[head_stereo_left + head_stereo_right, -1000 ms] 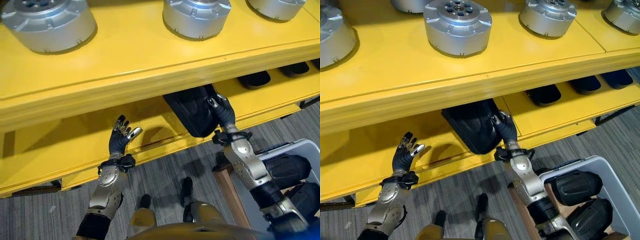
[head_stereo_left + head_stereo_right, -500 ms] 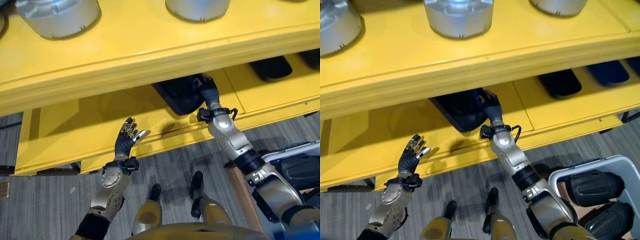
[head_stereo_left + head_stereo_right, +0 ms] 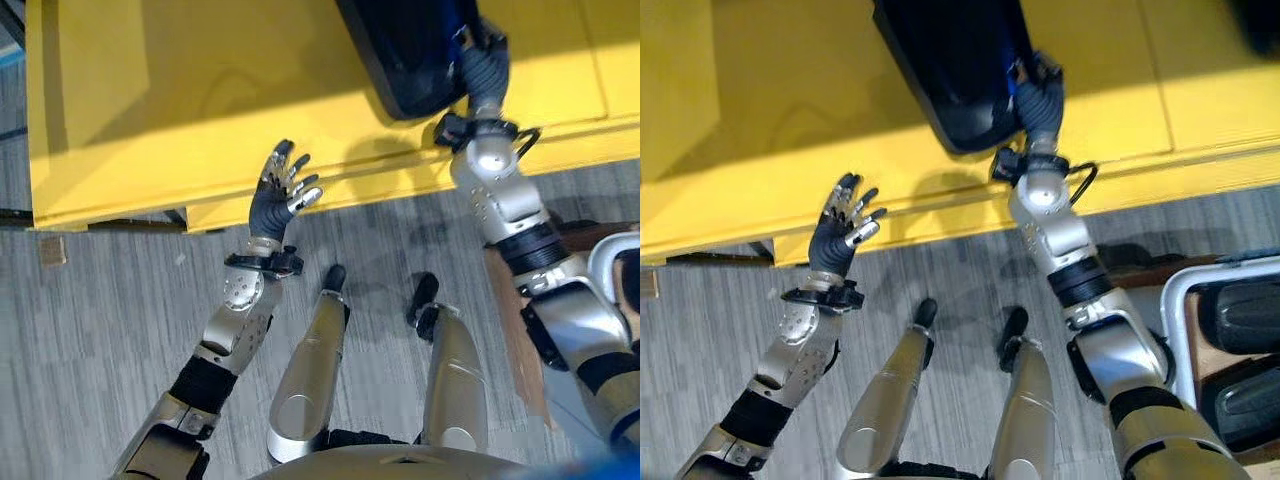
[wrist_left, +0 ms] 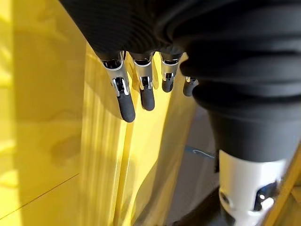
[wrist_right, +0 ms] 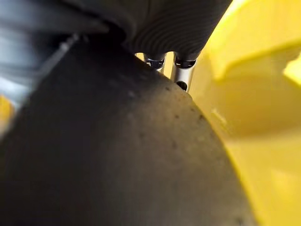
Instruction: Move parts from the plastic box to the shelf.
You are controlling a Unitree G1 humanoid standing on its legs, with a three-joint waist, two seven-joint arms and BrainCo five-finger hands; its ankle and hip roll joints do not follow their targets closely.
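A large black part [image 3: 960,60] lies on the lower tier of the yellow shelf [image 3: 150,120], its near end at the tier's front edge. My right hand [image 3: 1040,100] is at that near right corner, thumb and fingers curled round it. In the right wrist view the black part [image 5: 117,155] lies against the palm, with the bases of two fingers showing past it. My left hand [image 3: 280,195] is raised in front of the shelf's edge, left of the part, fingers spread and holding nothing. Its fingers [image 4: 124,101] point straight at the yellow edge.
The grey plastic box [image 3: 1170,300] stands at the lower right on a wooden stand [image 3: 510,310], with two more black parts [image 3: 1240,315] inside. Grey floor runs below the shelf. The lower tier is bare to the left of the black part.
The camera has tilted down, so the upper tier with the silver parts has left the view. My right hand stays on the black part. The left hand stays raised and open.
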